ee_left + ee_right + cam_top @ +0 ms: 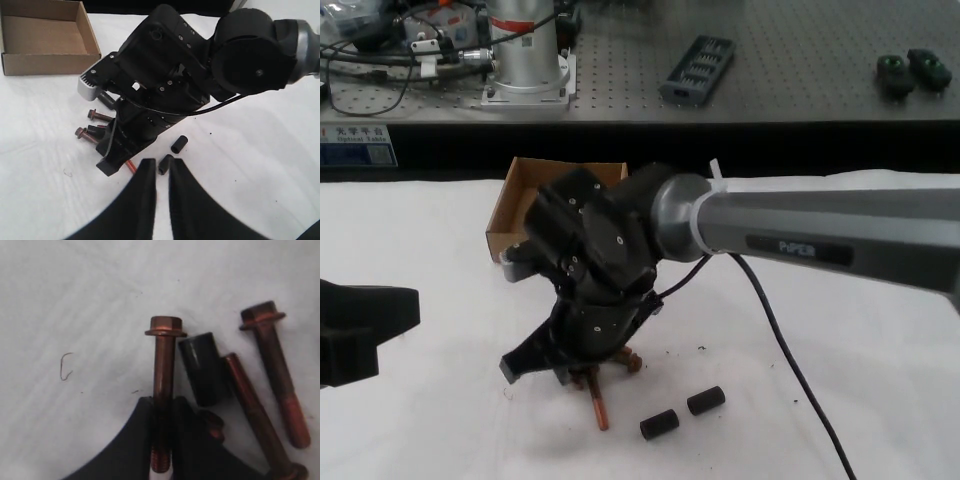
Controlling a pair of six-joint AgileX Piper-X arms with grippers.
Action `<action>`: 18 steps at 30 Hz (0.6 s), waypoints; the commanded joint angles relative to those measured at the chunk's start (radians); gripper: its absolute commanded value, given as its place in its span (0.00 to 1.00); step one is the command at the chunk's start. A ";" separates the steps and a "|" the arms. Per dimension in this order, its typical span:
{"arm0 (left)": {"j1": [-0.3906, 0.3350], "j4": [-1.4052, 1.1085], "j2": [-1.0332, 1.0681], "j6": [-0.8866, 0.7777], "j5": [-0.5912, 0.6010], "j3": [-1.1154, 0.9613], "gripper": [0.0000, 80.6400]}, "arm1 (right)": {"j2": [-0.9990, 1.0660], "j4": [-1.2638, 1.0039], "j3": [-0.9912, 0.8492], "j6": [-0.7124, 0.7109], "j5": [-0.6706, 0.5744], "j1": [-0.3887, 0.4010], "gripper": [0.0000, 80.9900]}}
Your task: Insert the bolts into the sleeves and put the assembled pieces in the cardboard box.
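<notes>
While the right gripper (162, 402) held one copper-coloured bolt (164, 360) by its threaded end, jaws closed on the shank low over the white cloth (900, 380), a black sleeve (202, 370) and three more bolts (272, 375) lay just beside it. Two further sleeves (705, 400) lay near, apart from that cluster. The cardboard box (505, 215) stood behind the arm, and the left gripper (162, 165) hung with jaws narrowly apart, holding nothing.
</notes>
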 commanded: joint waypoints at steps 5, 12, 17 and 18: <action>0.003 -0.011 -0.008 0.015 -0.007 -0.004 0.10 | -0.074 0.056 -0.002 0.261 0.044 0.048 0.06; 0.003 -0.014 -0.008 0.015 -0.007 -0.004 0.10 | -0.074 0.026 0.092 0.399 -0.044 0.111 0.06; 0.003 -0.014 -0.008 0.015 -0.007 -0.004 0.10 | -0.074 -0.035 0.156 0.488 -0.101 0.120 0.06; 0.003 -0.014 -0.008 0.015 -0.007 -0.004 0.10 | -0.074 -0.045 0.159 0.493 -0.117 0.120 0.06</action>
